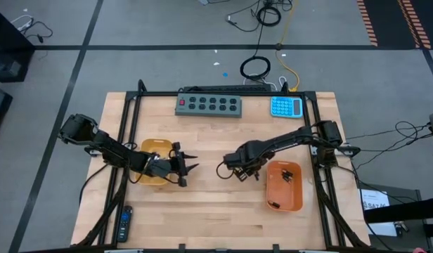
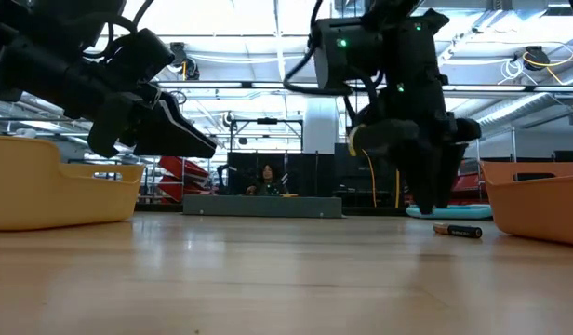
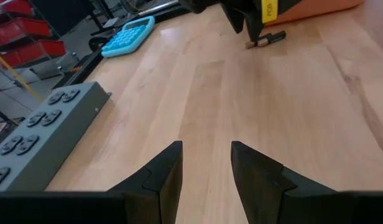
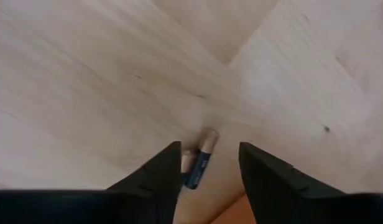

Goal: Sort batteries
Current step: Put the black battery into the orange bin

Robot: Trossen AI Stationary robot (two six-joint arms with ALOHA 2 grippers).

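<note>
Two batteries (image 4: 201, 158), black with copper-coloured ends, lie side by side on the wooden table; they also show in the low view (image 2: 459, 230) and the left wrist view (image 3: 266, 40). My right gripper (image 4: 209, 149) points down over them, open, with one finger on each side and clear of them. The same gripper (image 1: 237, 169) stands just left of the orange tray (image 1: 295, 200), where a few dark batteries (image 1: 287, 174) lie. My left gripper (image 1: 188, 165) hovers open beside the yellow tray (image 1: 154, 146), holding nothing.
A grey power strip (image 1: 209, 104) and a blue calculator (image 1: 287, 107) lie along the far edge. A dark remote (image 1: 124, 223) sits at the near left corner. Bare wood spreads between the two trays and toward the near edge.
</note>
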